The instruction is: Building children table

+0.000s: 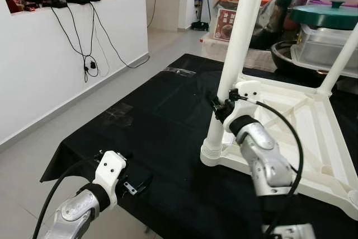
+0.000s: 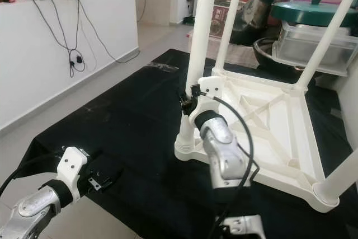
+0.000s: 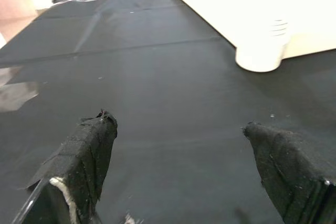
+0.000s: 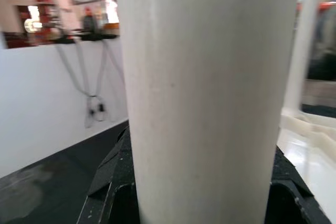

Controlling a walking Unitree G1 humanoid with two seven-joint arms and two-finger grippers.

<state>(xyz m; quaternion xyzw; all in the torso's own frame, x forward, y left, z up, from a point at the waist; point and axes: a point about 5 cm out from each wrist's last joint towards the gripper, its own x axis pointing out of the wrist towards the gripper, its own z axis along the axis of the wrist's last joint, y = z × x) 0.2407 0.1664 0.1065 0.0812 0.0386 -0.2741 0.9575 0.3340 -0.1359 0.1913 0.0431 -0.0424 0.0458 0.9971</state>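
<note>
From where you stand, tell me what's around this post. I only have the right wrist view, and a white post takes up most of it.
Observer: It's a table leg, standing upright in the corner of an upturned white table on a black cloth.
Operator: Report my grip height.
Observer: The right end effector is shut on the leg's lower part, above the ribbed collar at its base.
Operator: Give me the other legs.
Observer: Three more legs stand up at the other corners.
Operator: Tell me where the left arm is.
Observer: The left end effector is open, low over the cloth's near edge, apart from the table.
</note>
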